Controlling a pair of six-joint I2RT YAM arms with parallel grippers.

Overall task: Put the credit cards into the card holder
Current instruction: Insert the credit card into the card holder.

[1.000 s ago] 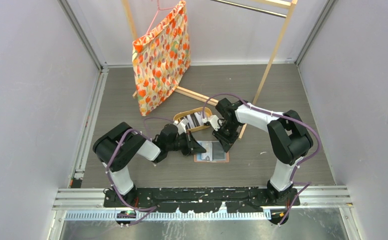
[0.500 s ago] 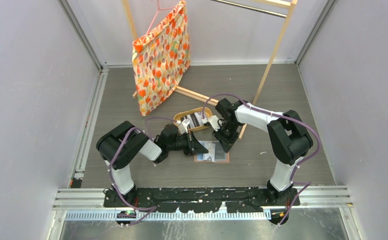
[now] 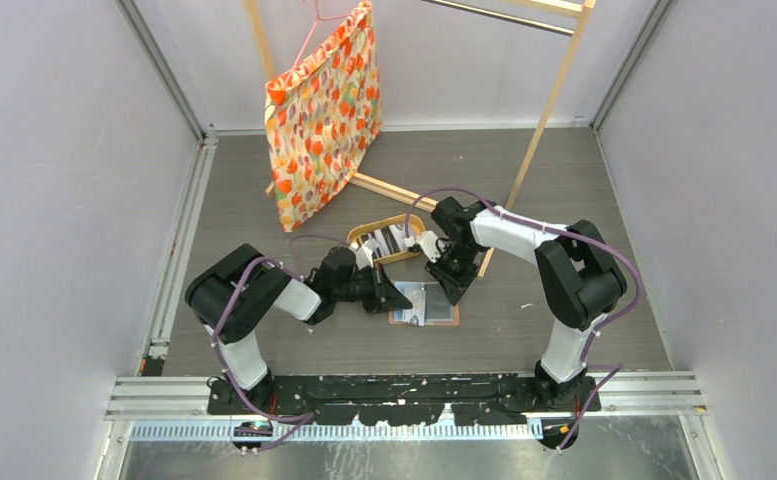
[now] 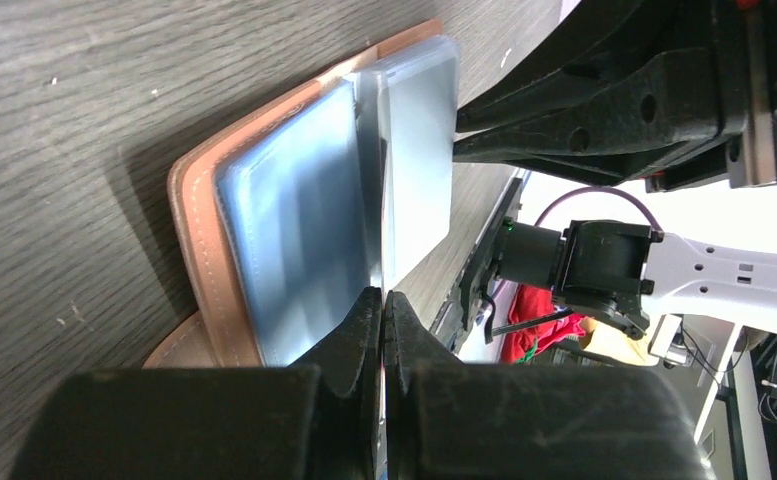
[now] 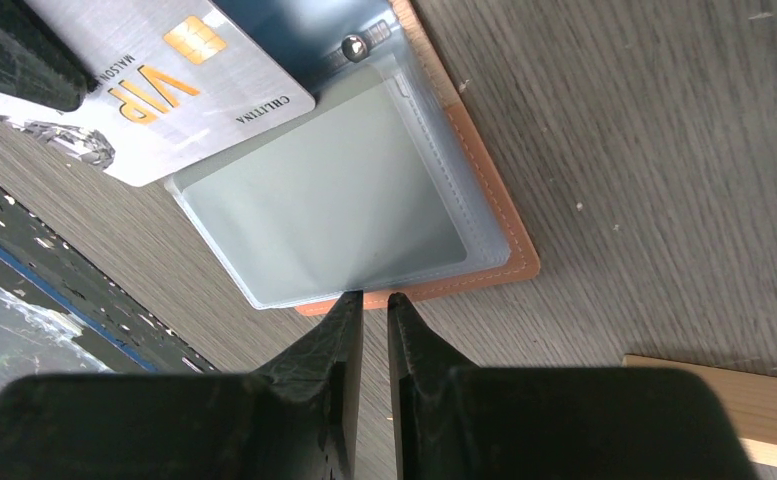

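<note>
The card holder (image 3: 436, 310) lies open on the table, salmon-tan leather with light-blue clear sleeves (image 4: 294, 220) (image 5: 334, 200). My left gripper (image 3: 402, 297) (image 4: 384, 295) is at its left edge, shut on a silver credit card (image 5: 154, 100) marked VIP. That card lies over the holder's left half and shows only edge-on in the left wrist view. My right gripper (image 3: 456, 292) (image 5: 372, 296) has its tips at the sleeve's right edge, with a narrow gap and nothing visible between them. More credit cards (image 3: 392, 240) lie in the oval wooden tray (image 3: 364, 232).
A flowered cloth bag (image 3: 324, 115) hangs from a wooden rack whose leg (image 3: 542, 125) and base bar (image 3: 389, 190) run behind the tray. One wooden bar (image 5: 714, 400) lies right of the holder. Grey walls enclose the table.
The left arm's elbow wobbled slightly and came back. Both grippers, the card and the holder stay where they were.
</note>
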